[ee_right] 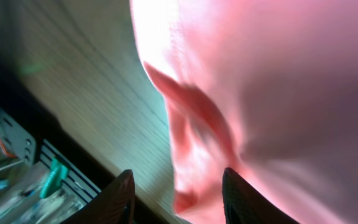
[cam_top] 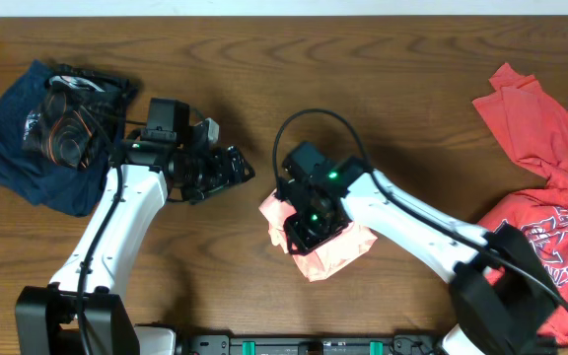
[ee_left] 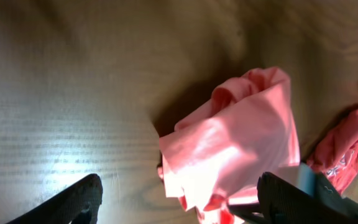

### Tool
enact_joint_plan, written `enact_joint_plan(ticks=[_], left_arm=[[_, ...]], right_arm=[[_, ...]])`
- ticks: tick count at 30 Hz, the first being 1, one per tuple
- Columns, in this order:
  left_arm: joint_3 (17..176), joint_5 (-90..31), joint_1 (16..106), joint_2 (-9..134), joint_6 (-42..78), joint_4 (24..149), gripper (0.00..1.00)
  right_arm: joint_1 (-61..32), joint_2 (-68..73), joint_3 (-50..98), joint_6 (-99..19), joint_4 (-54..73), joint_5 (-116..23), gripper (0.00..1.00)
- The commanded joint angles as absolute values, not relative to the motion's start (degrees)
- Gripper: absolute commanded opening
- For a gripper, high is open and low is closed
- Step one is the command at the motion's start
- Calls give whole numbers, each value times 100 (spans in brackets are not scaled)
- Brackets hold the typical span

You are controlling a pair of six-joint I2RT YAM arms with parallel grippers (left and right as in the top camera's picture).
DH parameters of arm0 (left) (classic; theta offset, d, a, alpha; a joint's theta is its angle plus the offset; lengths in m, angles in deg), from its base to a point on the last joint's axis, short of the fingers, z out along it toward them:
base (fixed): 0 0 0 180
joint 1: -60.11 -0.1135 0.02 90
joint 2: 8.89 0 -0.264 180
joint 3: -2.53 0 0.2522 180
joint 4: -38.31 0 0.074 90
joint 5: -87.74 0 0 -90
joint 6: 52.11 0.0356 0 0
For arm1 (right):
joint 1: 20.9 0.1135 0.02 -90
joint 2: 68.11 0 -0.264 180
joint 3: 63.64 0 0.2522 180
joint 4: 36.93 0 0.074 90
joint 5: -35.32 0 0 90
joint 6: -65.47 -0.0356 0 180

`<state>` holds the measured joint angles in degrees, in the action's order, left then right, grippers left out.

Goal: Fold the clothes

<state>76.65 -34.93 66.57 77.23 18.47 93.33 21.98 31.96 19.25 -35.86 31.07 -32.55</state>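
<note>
A crumpled pink garment (cam_top: 338, 254) lies on the wooden table near the front centre. My right gripper (cam_top: 300, 233) is above its left part. In the right wrist view its fingers (ee_right: 178, 174) are apart, with a fold of the pink cloth (ee_right: 278, 93) between them. My left gripper (cam_top: 243, 170) hovers just left of the garment, open and empty. In the left wrist view its fingers (ee_left: 179, 182) are spread wide, with the pink garment (ee_left: 241, 137) just ahead.
A red printed T-shirt (cam_top: 550, 197) lies spread at the right edge. A pile of dark blue clothes (cam_top: 37, 148) with a black and orange item (cam_top: 67, 128) sits at the back left. The table's front edge and a black rail (ee_right: 36, 162) are close to the right gripper.
</note>
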Motion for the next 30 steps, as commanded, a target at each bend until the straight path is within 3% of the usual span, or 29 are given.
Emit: enact_joint_plan(ticks=[1,5,8,10,22,30], left_arm=[[7636,-3674,6642,7706,1924,9108,81],[7636,-3849,6751,7706,1924,8817,80],[7636,-3845,6965,7706,1926,8682,80],[7636,-3829,7169,7728,1928,8542,80],[7636,-3508,8294,8746,1926,7936,81],[7636,-3499,8618,9832,1926,8124,80]], right_arm=[[1999,2505,2270,-3807,3225,-4481,43],[1629,2016,2268,-4491,3455,-5817,37],[1308,1977,2233,-4434,3542,-5491,23],[1177,2014,2080,-4266,3536,-5012,19],[1367,2256,165,-4707,2390,-4112,16],[1304,2256,-707,-5149,1693,-4829,22]])
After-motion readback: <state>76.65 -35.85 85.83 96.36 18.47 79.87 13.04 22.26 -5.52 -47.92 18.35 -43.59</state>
